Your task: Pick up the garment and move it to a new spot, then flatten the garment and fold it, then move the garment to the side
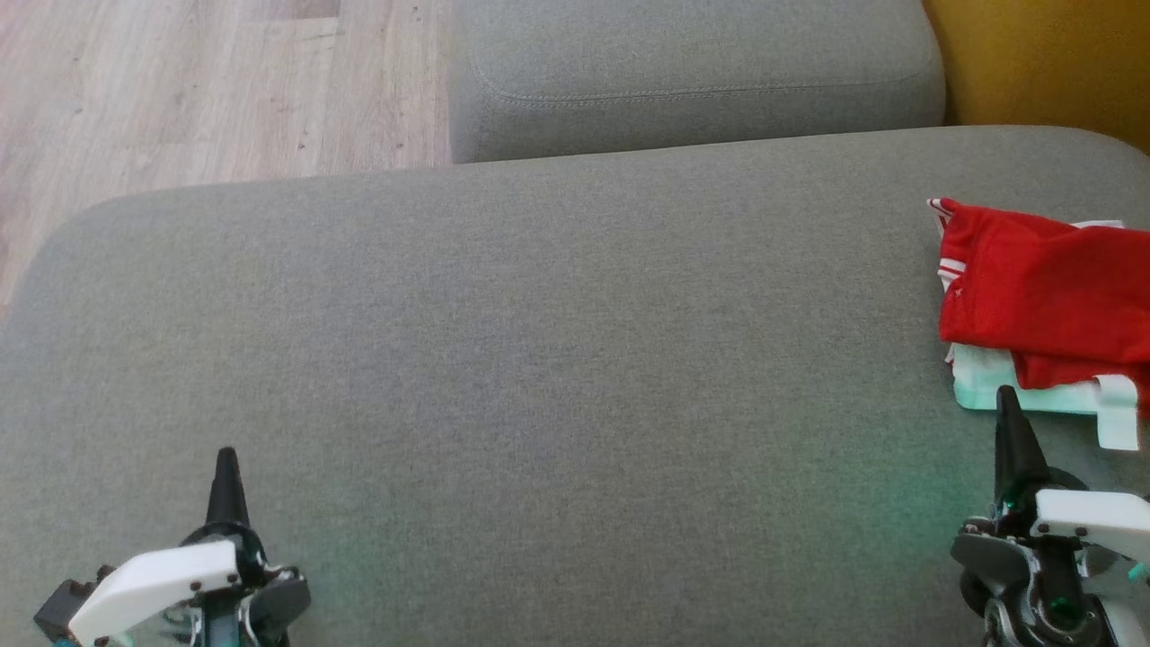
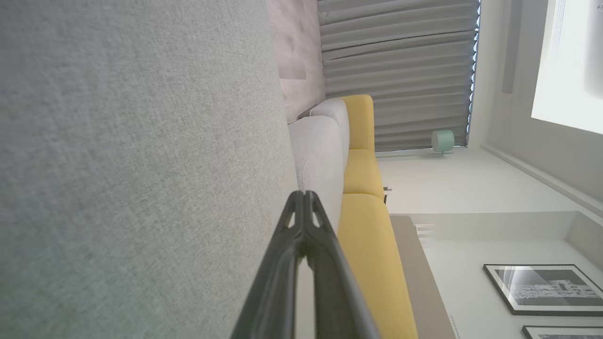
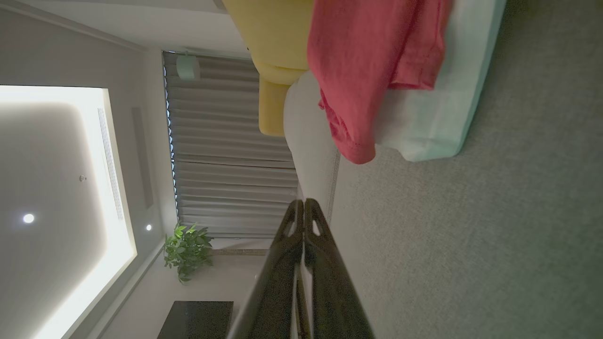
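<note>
The left gripper (image 1: 225, 456) and right gripper (image 1: 1006, 397) sit pinched together, empty, over the grey sofa cushion (image 1: 539, 359). The red garment (image 1: 1042, 288) lies folded atop a pale cloth (image 1: 984, 388) just beyond the right gripper.

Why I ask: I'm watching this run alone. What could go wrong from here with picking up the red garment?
1. The red garment lies on a pale mint garment, so a deep pinch might lift both.
2. The right gripper is shut with its tip near the pile. If it advances unopened, it may only push the cloth.
3. The pile runs off the head view's right edge, so its full extent is unseen.
</note>
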You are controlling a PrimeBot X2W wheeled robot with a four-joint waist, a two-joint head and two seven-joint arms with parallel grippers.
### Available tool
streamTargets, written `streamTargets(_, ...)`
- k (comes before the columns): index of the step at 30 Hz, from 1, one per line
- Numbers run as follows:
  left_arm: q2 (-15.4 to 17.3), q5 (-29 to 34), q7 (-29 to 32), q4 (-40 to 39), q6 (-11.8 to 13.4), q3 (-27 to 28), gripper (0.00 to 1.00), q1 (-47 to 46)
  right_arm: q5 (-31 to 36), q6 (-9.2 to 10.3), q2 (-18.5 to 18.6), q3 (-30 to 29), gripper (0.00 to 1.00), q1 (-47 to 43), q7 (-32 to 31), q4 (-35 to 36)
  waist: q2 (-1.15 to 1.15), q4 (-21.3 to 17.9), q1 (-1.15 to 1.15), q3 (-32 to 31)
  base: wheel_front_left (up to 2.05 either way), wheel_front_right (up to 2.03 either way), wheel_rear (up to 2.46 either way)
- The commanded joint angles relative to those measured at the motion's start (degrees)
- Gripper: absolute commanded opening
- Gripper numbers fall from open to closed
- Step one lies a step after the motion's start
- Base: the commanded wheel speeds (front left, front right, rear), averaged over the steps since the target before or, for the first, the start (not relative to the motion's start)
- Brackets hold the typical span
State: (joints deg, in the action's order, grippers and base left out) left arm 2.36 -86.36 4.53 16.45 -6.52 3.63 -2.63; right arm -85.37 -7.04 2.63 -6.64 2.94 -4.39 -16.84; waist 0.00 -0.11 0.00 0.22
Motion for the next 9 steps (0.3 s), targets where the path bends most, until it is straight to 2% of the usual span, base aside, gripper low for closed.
streamTargets(1, 0.48, -1.22, 0.49, -2.11, -0.45, 2.03, 0.00, -3.14, -1.61, -0.42, 0.34, 0.77, 0.00, 2.96, -0.60, 2.37, 0.00, 0.01, 0.00, 0.00, 0.00, 0.00, 0.00)
streamTargets(9, 0.52, -5.49, 1.84, -2.36, -0.93, 2.81, 0.00, -3.53, -6.47, -0.45, 0.34, 0.23, 0.00, 3.22, -1.94, 2.78, 0.00, 0.11, 0.00, -0.04, 0.00, 0.00, 0.00)
